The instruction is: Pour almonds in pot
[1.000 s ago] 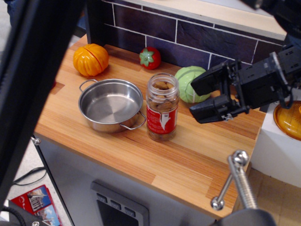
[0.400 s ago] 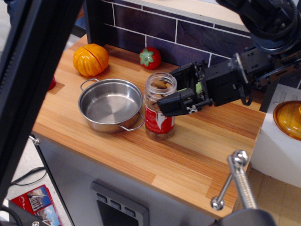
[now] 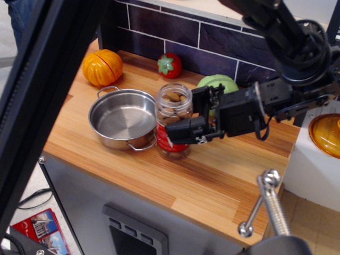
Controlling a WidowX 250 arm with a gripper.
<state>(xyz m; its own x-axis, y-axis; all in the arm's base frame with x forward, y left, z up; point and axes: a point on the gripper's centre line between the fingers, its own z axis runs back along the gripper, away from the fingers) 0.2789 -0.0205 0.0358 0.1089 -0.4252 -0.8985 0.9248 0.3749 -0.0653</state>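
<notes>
One raised front view looks down (obliquely) across the counter [image 3: 223, 186].

Wooden bench [image 3: 212, 183] with a striped plank top. Sitting right on it: a shiny steel pot [image 3: 124, 118] toward the left, a jar of almonds [image 3: 171, 129] just beside the pot's right handle, an orange pumpkin [image 3: 102, 67] back left, a red tomato [image 3: 169, 65] by the wall, and a green cabbage [image 3: 220, 83] behind the jar.

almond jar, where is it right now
The almond jar stands upright on the wooden counter just right of the pot, with the gripper closing in around it from the right.
</notes>
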